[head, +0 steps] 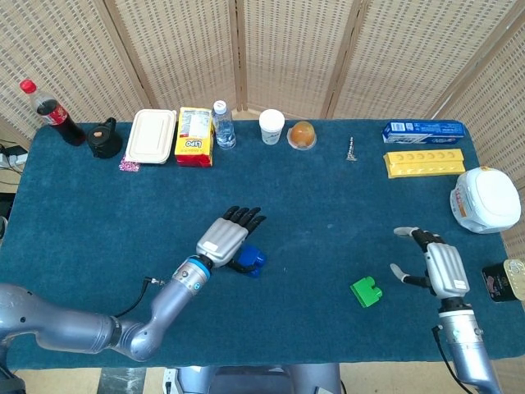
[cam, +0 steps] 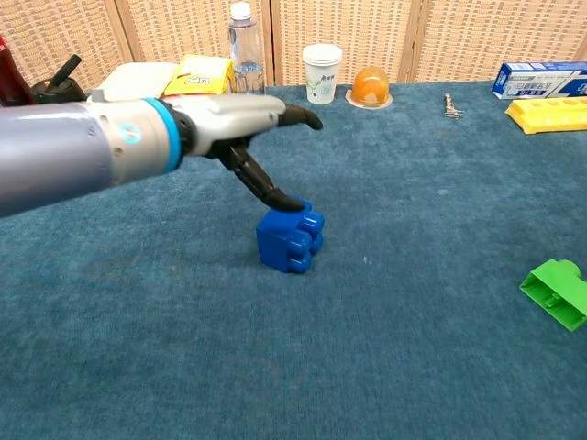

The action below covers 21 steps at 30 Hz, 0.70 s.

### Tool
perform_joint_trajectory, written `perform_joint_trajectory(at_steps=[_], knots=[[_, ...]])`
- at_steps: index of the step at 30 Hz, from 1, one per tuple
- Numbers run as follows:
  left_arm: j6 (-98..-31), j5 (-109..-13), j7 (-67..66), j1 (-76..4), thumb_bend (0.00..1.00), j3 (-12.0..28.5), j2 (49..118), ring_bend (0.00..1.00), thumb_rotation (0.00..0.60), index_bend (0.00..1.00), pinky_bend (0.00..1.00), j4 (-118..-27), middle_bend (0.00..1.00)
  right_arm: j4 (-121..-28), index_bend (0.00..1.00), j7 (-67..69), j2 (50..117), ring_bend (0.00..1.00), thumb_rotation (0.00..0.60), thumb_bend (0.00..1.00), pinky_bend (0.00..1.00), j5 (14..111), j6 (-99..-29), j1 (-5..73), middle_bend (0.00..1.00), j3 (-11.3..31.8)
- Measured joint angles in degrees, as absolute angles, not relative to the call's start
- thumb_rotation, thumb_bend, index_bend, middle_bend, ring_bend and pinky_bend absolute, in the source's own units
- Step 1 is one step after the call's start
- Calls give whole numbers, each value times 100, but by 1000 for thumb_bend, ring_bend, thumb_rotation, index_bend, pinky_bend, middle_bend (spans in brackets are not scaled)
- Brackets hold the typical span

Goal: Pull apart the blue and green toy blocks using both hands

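Blue block [cam: 291,238] on table [head: 328,205] mid-left, green block [head: 367,291] well apart at 4 o'clock; already separated. Left hand [head: 225,239] spread, empty, thumb at blue block's top: risks tipping it. Right hand [head: 439,267] open, empty, near green; careless sweep could knock it.

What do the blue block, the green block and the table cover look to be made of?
Blue block: likely moulded plastic, smooth and slightly glossy, with rounded studs and soft highlights.
Green block: apparently the same kind of plastic, with crisp moulded edges and an even bright colour.
Table cover: seemingly a short-pile fabric like felt or carpet, matte teal with a fuzzy, mottled texture and no shine.
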<state>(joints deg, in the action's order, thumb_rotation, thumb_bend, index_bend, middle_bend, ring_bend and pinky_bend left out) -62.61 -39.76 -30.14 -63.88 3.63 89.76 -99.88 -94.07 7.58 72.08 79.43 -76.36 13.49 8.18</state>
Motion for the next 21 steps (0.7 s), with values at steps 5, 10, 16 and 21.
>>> perform_joint_trajectory(at_steps=[5, 10, 16, 21], knots=[[-6790, -4323, -2944, -5964, 225, 257, 8584, 0, 404, 69, 0, -10481, 19, -9324, 288, 733, 7204, 344, 600, 278, 290, 7903, -7629, 1337, 357, 818], [-7423, -4854, -2818, -5430, 233, 41, 8268, 0, 418, 69, 0, -10867, 19, -9194, 293, 638, 7188, 344, 600, 279, 290, 7854, -7643, 1301, 359, 801], [-8116, -5596, -2599, -4706, 236, -345, 7820, 0, 418, 69, 0, -11398, 19, -9163, 293, 427, 7114, 347, 600, 278, 292, 7831, -7718, 1218, 364, 751], [-8757, -6298, -2392, -4017, 244, -775, 7508, 0, 422, 71, 0, -11652, 19, -9225, 293, 231, 7035, 348, 600, 279, 292, 7804, -7811, 1110, 370, 690]])
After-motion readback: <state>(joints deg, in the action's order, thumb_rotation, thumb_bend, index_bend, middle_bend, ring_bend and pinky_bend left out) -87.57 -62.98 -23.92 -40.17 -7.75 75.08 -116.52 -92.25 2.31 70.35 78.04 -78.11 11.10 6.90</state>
